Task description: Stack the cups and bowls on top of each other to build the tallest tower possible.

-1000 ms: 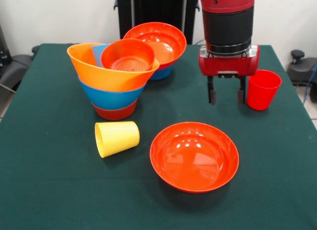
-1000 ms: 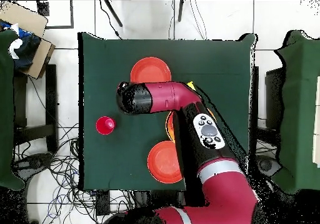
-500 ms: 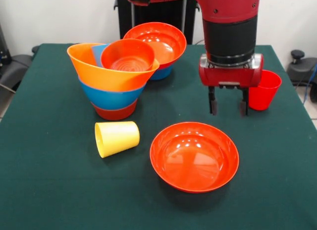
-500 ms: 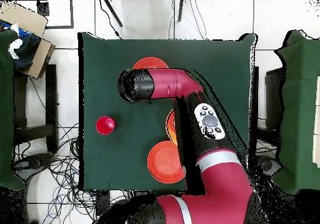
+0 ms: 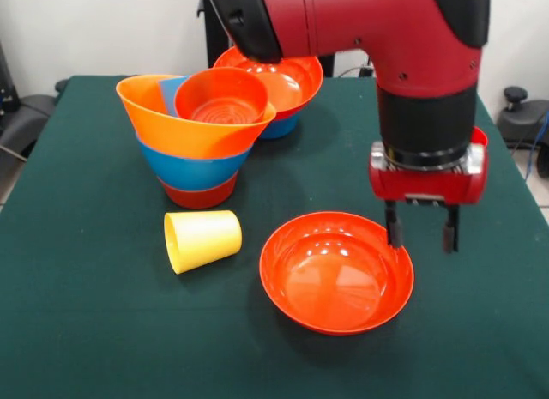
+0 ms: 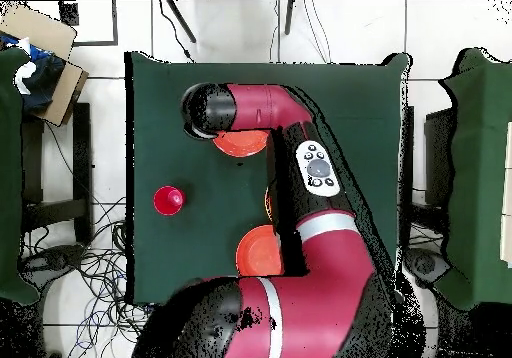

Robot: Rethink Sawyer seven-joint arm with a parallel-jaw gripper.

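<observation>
Over the last second the hand [image 5: 421,237] has swung away from the red cup [image 6: 168,200] and come forward and down, so it now hangs at the rim of the shallow red bowl [image 5: 336,271] lying alone on the worktop [image 5: 86,330]. One finger sits just over the bowl's edge and the other outside it; the fingers stand fully open and hold nothing. In the front view the arm now hides the cup, which the overhead view shows standing by itself, well apart from the rest. The tower [image 5: 197,133], with a small red bowl nested in the orange and blue ones, is untouched, and the yellow cup [image 5: 202,239] lies on its side just beside it. The move suggests the shallow bowl, not the cup, is the next piece to go on.
</observation>
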